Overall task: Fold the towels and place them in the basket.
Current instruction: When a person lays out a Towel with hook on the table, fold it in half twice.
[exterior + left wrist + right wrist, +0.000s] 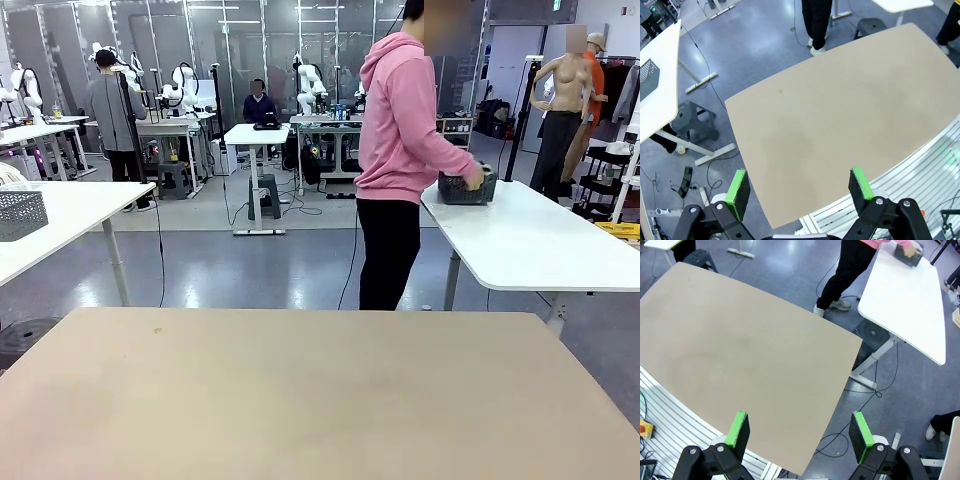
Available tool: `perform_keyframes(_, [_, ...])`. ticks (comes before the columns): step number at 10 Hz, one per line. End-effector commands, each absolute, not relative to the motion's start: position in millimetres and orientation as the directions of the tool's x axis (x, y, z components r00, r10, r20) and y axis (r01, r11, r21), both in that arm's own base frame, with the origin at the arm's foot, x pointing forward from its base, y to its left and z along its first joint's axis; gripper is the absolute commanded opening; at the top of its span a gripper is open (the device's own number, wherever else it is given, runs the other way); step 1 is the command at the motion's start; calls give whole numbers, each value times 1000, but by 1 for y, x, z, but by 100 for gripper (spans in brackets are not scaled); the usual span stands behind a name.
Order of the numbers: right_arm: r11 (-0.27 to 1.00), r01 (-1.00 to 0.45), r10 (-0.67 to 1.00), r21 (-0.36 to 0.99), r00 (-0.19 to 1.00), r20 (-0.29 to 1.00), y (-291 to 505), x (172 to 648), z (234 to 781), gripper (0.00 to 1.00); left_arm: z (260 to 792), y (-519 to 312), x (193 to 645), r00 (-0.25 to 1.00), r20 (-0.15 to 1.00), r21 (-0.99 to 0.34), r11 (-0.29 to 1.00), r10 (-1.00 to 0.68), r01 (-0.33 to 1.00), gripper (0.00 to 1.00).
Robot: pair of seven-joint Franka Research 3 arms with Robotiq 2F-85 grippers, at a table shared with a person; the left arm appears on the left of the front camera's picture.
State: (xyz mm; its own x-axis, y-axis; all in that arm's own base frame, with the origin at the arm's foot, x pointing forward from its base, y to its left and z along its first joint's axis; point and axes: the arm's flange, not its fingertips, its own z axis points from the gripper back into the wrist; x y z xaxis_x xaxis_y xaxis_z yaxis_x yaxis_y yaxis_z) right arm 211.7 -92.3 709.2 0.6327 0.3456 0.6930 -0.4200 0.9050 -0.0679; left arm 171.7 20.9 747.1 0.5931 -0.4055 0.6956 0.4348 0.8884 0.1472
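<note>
Beige tabletop (300, 390) lay bare in the front view; beyond it, a person (400, 130) held the basket (467, 187) on a white table (540, 245). Whether towels lay inside, I couldn't tell. Folding seemed not yet begun; both things had first to reach the robot.

Left wrist view: left gripper (800, 182), jaws wide, empty.

Right wrist view: right gripper (800, 425), jaws likewise wide, touching nothing.

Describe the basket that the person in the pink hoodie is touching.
The basket is dark grey, rectangular and low, and its sides look like mesh. It stands upright on a white table, near the end where the person stands. The person's hand rests on its top rim. Whatever lies inside is too small to make out.
</note>
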Motion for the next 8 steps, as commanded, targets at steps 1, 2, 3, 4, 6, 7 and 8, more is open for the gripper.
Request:
perform_keyframes(1, [905,-421,346,-65,637,689,-92,213,709,100,750,20,168,597,688,148,885,-413,442,100])
perform_keyframes(2, [905,-421,346,-65,637,689,-92,213,709,100,750,20,168,597,688,148,885,-413,442,100])
perform_keyframes(3, [905,-421,346,-65,637,689,-92,213,709,100,750,20,168,597,688,148,885,-413,442,100])
perform_keyframes(4, [905,-421,346,-65,637,689,-92,213,709,100,750,20,168,597,688,148,885,-413,442,100])
perform_keyframes(6, [905,-421,346,-65,637,689,-92,213,709,100,750,20,168,597,688,148,885,-413,442,100])
perform_keyframes(7, [905,-421,346,-65,637,689,-92,213,709,100,750,20,168,597,688,148,885,-413,442,100])
perform_keyframes(8, [905,-421,346,-65,637,689,-92,213,709,100,750,20,168,597,688,148,885,-413,442,100])
